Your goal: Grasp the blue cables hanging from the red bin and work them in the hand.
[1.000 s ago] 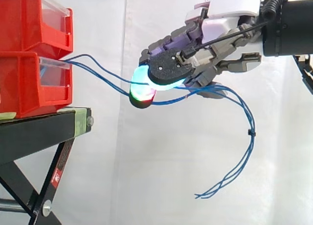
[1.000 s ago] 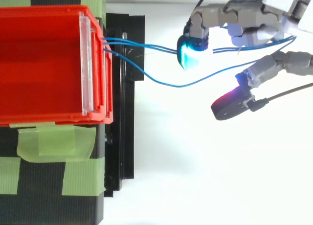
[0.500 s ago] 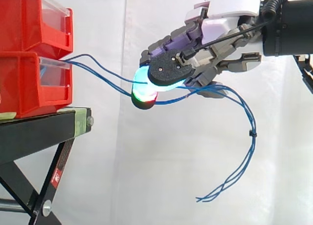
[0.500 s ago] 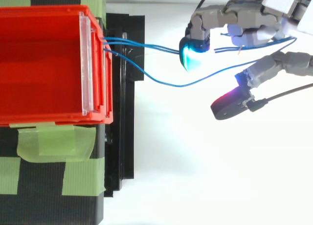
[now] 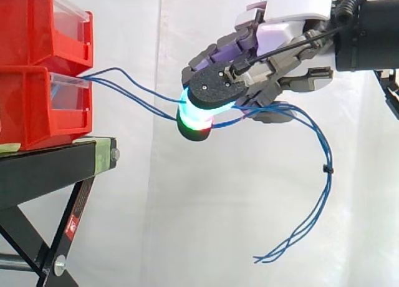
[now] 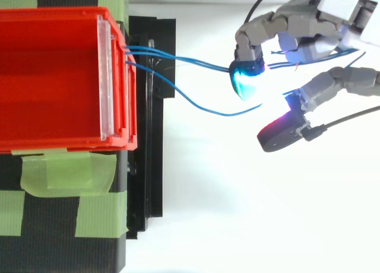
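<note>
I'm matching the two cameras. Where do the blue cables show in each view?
Side view: blue cables run from the red bin at left, through the hand at centre, and dangle lower right.
Top view: from the bin's front, rightward to the hand, upper right.
Shared landmark: the red bin's front.

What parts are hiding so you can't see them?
- Where the blue cables start: side view, behind the front of the red bin.
- The cable stretch inside the hand: both views, covered by its curled fingers.
- Feet of the black stand: side view, cut off by the bottom edge.
</note>
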Robot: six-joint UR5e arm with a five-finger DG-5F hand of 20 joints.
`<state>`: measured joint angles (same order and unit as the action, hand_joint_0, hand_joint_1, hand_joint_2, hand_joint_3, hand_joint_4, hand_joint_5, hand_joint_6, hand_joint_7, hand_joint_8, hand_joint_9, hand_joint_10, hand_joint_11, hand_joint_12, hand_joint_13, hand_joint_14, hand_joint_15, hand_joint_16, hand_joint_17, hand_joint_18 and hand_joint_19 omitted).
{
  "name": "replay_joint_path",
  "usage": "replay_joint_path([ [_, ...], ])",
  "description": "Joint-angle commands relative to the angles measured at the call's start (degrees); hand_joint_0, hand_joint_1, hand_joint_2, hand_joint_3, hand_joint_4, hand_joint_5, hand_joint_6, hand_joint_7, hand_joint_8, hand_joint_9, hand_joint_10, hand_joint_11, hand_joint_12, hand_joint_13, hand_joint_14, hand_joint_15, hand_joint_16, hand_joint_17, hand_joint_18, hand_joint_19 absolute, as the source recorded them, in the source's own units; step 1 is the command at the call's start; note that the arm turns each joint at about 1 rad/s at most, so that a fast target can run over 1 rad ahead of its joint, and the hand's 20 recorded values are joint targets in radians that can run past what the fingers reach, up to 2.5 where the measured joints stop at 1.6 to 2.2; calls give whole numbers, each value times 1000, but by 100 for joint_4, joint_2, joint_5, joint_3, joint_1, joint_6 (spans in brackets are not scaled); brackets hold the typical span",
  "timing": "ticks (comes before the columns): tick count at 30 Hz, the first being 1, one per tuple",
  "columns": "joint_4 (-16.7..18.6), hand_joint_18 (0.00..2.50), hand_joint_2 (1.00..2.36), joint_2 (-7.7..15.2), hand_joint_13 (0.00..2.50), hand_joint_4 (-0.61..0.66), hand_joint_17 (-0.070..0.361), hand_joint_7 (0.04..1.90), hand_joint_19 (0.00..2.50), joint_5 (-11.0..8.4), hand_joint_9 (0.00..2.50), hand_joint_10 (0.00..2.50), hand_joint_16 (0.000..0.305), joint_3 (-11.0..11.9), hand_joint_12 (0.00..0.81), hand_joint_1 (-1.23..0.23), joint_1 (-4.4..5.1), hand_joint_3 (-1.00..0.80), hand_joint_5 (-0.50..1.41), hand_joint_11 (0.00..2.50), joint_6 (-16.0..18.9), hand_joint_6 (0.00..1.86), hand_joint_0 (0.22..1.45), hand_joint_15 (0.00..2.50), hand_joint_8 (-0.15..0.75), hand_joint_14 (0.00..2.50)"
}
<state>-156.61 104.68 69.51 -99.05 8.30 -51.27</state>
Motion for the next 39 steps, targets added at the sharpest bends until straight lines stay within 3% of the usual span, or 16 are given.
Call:
replay_joint_path([
  [1, -1, 1487, 1013, 0, 732, 196, 111, 1239, 1483, -7, 657, 2500, 49, 0, 464, -711, 5, -683, 336, 2500, -5, 702, 902, 1593, 425, 2500],
  [7, 7, 1496, 1018, 0, 745, 144, 110, 1269, 1449, -7, 677, 2500, 49, 0, 460, -717, 23, -519, 366, 2500, 21, 708, 884, 1590, 404, 2500],
  [18, 86, 1452, 1017, -18, 724, 135, 112, 1288, 1439, 10, 634, 2500, 50, 44, 474, -707, 111, -529, 375, 2500, 373, 707, 893, 1535, 397, 2500],
  [19, 78, 1436, 1016, -27, 706, 139, 112, 1288, 1446, 10, 629, 2500, 50, 79, 472, -707, 128, -538, 370, 2500, 452, 714, 897, 1520, 392, 2500],
  [25, 7, 1295, 1015, -27, 635, 141, 114, 1285, 1483, 274, 590, 2500, 51, 246, 480, -706, 216, -576, 372, 2500, 1814, 712, 910, 1345, 369, 2500],
  [26, 7, 1286, 1014, -27, 639, 145, 115, 1288, 1484, 291, 592, 2500, 51, 246, 481, -706, 225, -588, 372, 2500, 1911, 703, 914, 1332, 370, 2500],
  [27, 7, 1258, 1014, -27, 648, 145, 114, 1292, 1515, 300, 593, 2500, 51, 246, 482, -706, 234, -598, 374, 2500, 1998, 697, 916, 1332, 363, 2406],
  [28, 34, 1235, 1014, -27, 667, 152, 117, 1297, 1515, 309, 589, 2500, 52, 246, 479, -707, 252, -606, 377, 2500, 2385, 685, 918, 1304, 356, 2198],
  [32, 130, 1196, 1014, -27, 674, 151, 117, 1324, 1540, 300, 590, 2500, 52, 246, 482, -707, 278, -623, 383, 2500, 2895, 650, 922, 1296, 339, 1973],
  [33, 113, 1183, 1013, -27, 696, 152, 119, 1326, 1540, 300, 582, 2500, 53, 246, 481, -707, 287, -632, 384, 2500, 3044, 648, 924, 1280, 340, 1750],
  [37, 113, 1095, 1013, -18, 779, 144, 121, 1341, 1496, 291, 583, 2500, 54, 246, 476, -708, 313, -638, 391, 2122, 3414, 623, 926, 1358, 352, 1040],
  [39, 95, 1086, 1012, -27, 793, 140, 121, 1343, 1492, 283, 594, 2500, 54, 237, 478, -707, 331, -640, 391, 2069, 3572, 620, 926, 1388, 349, 893],
])
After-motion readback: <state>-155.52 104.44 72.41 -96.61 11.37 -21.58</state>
